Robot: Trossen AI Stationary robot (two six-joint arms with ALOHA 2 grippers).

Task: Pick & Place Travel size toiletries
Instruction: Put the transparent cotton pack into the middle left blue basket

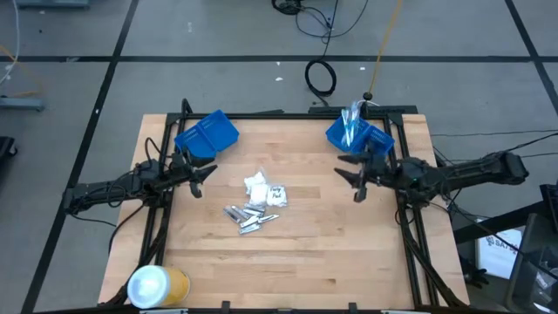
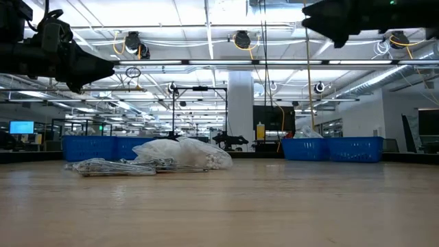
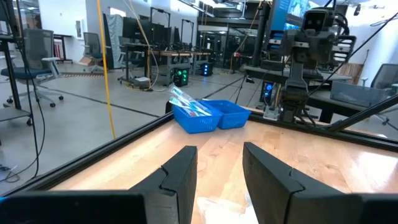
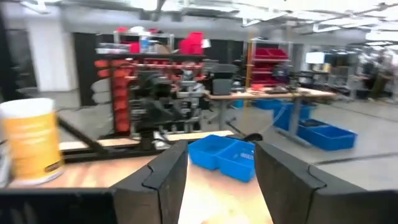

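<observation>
The left gripper (image 1: 202, 179) hovers over the left side of the wooden table (image 1: 305, 270), just in front of the empty blue bin (image 1: 207, 134) at the back-left corner. Its fingers (image 3: 180, 177) stand apart with a plain gap between them, and nothing is held or touched. The remaining toiletries lie to its right, near the table's middle: a heap of small white packets (image 1: 261, 190) with a cluster of short silver tubes (image 1: 248, 216) just in front of them, the tubes lying mostly left to right and a little askew. In the low view the tubes show as a flat pile beside the crumpled packets.

The right gripper (image 1: 356, 179) hangs at the far side of that pile, in front of the right blue bin (image 1: 359, 135), which already holds toothbrushes (image 1: 351, 119). Its fingers are also parted and empty. By my judgement the left gripper is the nearer to the pile. A yellow tub with a white lid (image 1: 157, 285) stands at the front-left corner, well apart.
</observation>
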